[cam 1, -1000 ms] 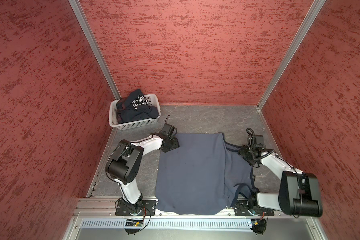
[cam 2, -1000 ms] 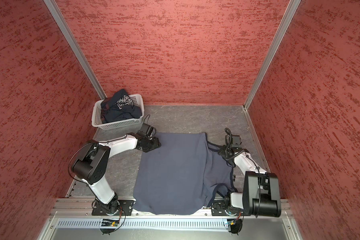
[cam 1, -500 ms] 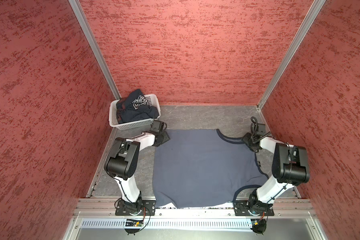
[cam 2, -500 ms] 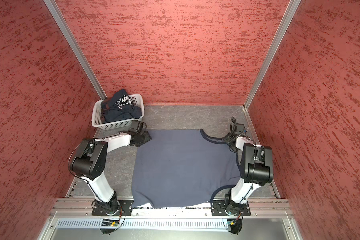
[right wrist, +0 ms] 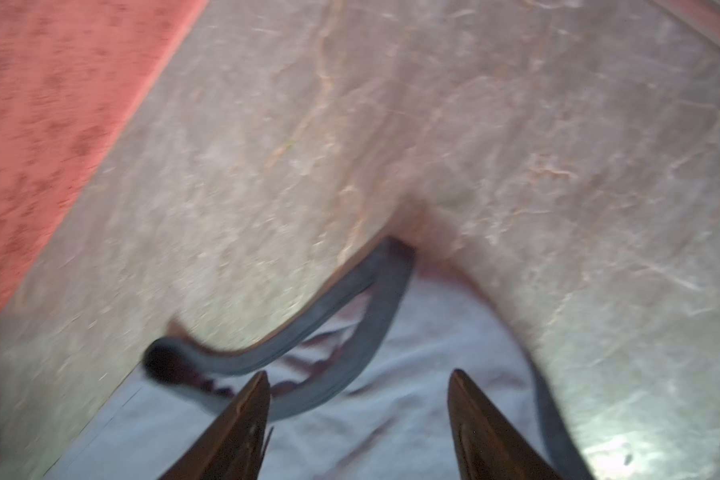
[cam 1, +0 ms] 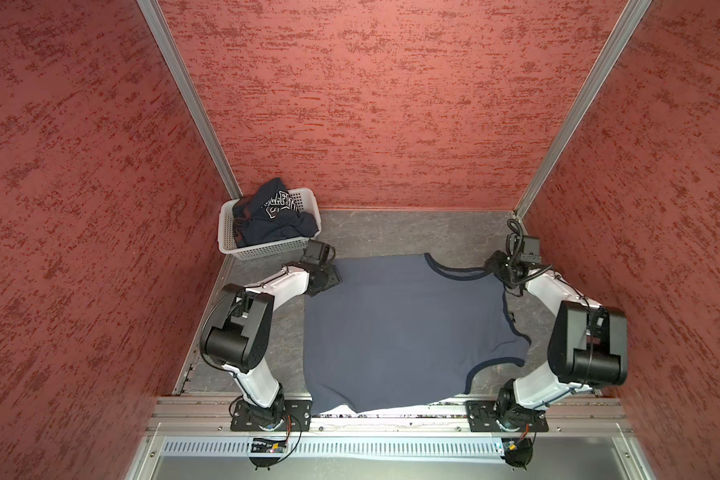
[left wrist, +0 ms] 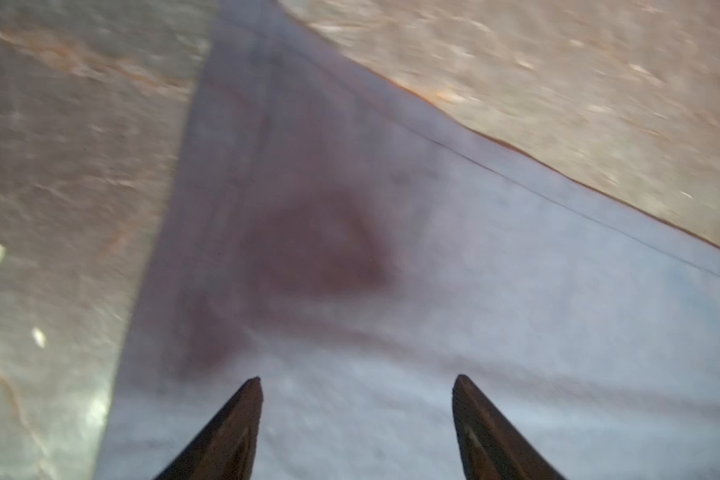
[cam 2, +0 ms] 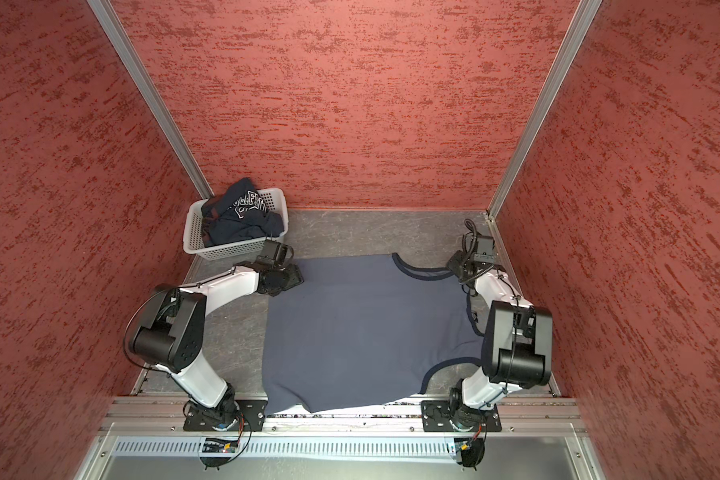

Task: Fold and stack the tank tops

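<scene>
Cloth of the grey-blue tank top [cam 1: 404, 332] droops over the near edge of the surface [cam 1: 391, 232]. I judge a fold begun from there could drag the spread shirt askew, since nothing pins it. At its far left corner the left pincer [left wrist: 356, 386] stands apart just over the cloth, gripping nothing. By the far right strap the right pincer [right wrist: 358, 382] is likewise apart and empty. The navy tank top [cam 1: 275, 216] lies bunched in the basket [cam 1: 267, 249] at the far left corner.
</scene>
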Tool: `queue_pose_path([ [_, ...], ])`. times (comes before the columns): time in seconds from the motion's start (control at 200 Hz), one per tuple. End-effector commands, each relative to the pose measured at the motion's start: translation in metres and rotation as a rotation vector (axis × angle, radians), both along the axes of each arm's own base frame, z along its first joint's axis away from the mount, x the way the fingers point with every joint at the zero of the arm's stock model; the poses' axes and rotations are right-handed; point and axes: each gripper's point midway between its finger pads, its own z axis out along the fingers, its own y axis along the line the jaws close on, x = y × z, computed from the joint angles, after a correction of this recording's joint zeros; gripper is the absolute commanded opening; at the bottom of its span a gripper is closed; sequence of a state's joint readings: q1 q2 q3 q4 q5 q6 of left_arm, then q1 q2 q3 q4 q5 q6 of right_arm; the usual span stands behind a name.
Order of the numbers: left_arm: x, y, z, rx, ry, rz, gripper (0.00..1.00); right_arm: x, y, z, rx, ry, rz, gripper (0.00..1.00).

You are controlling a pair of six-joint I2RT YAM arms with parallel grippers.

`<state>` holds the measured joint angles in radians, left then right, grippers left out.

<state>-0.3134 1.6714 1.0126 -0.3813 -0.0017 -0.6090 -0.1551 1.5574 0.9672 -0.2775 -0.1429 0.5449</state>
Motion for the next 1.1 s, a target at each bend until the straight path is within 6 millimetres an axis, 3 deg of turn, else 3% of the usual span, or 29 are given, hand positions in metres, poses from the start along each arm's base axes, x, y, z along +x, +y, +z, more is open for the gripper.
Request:
queue_pose_path([
  [0.0, -0.007, -0.013, 0.014, -0.001, -0.001, -0.047, 0.74, -0.015, 0.033, -0.021, 0.053, 0.055, 0.11, 0.69],
  [0.145, -0.007, -0.027, -0.004, -0.023, 0.037, -0.076, 0.73, -0.005, 0.055, -0.04, 0.11, 0.094, 0.172, 0.68],
  [0.281, 0.0, -0.041, -0.017, -0.042, 0.043, -0.107, 0.73, 0.004, 0.051, -0.063, 0.116, 0.158, 0.134, 0.67],
  [0.416, 0.011, -0.055, -0.031, -0.057, 0.057, -0.146, 0.73, 0.011, 0.025, -0.085, 0.084, 0.22, 0.037, 0.67],
  [0.501, 0.022, -0.064, -0.038, -0.068, 0.059, -0.17, 0.73, 0.012, -0.003, -0.098, 0.069, 0.246, -0.052, 0.66],
  [0.671, 0.042, -0.083, -0.037, -0.086, 0.046, -0.216, 0.73, 0.017, -0.042, -0.102, 0.073, 0.231, -0.154, 0.67],
  [0.791, 0.054, -0.095, -0.022, -0.095, 0.018, -0.251, 0.74, 0.027, -0.051, -0.094, 0.074, 0.206, -0.156, 0.67],
  [0.922, 0.067, -0.1, 0.007, -0.075, -0.028, -0.273, 0.75, 0.039, -0.051, -0.066, 0.051, 0.144, -0.12, 0.67],
  [0.997, 0.081, -0.09, 0.029, -0.022, -0.069, -0.255, 0.76, 0.045, -0.046, -0.041, 0.023, 0.085, -0.09, 0.67],
  [1.092, 0.099, -0.072, 0.048, 0.058, -0.098, -0.213, 0.76, 0.055, -0.023, -0.012, -0.001, 0.019, -0.006, 0.67],
])
